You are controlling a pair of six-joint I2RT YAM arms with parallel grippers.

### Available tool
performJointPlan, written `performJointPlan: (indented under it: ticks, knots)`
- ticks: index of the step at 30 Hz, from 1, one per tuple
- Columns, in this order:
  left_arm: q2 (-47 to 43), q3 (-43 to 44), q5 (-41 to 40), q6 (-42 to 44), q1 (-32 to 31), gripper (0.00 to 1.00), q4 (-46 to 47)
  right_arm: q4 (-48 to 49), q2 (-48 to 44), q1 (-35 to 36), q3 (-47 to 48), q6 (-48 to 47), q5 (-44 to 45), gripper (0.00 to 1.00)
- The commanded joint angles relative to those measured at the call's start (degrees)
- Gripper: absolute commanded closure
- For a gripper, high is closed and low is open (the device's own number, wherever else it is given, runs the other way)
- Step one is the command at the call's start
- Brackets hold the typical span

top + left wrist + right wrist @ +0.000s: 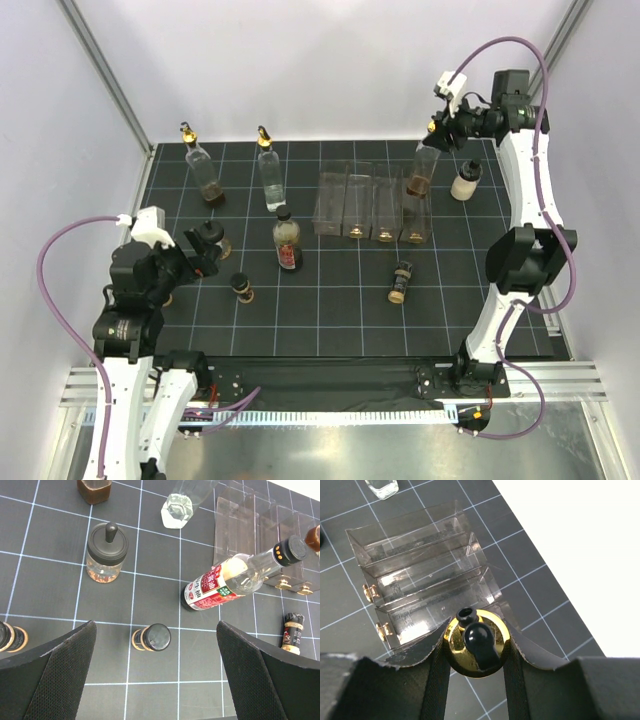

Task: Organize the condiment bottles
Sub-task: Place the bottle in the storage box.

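"Condiment bottle (421, 170), the tall clear glass one with a gold pourer top: your right gripper (476, 652) is clamped on that top, keeping it upright at the right-hand end of the clear plastic compartment rack (333, 200)."

"Seated in the compartment?"

"You cannot tell. Two more tall gold-spouted bottles (203, 170) and a red-labelled bottle (288, 243) stand left of the rack; a short brown black-capped bottle (400, 282) lies just in front of it. Your left gripper (156, 630) hangs wide open, empty, left of the rack."
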Motion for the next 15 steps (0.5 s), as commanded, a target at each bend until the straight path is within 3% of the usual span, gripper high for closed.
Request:
performJointPlan:
  ticks: [1,15]
  knots:
    - [0.6,1.5,-0.4,0.5,-0.1,0.0,1.8,5.6,0.0,0.1,3.9,-1.6,-5.4,0.96]
    - [2.5,1.4,-0.1,0.6,-0.1,0.0,3.6,7.4,6.2,-1.1,5.7,-8.1,-10.7,0.96]
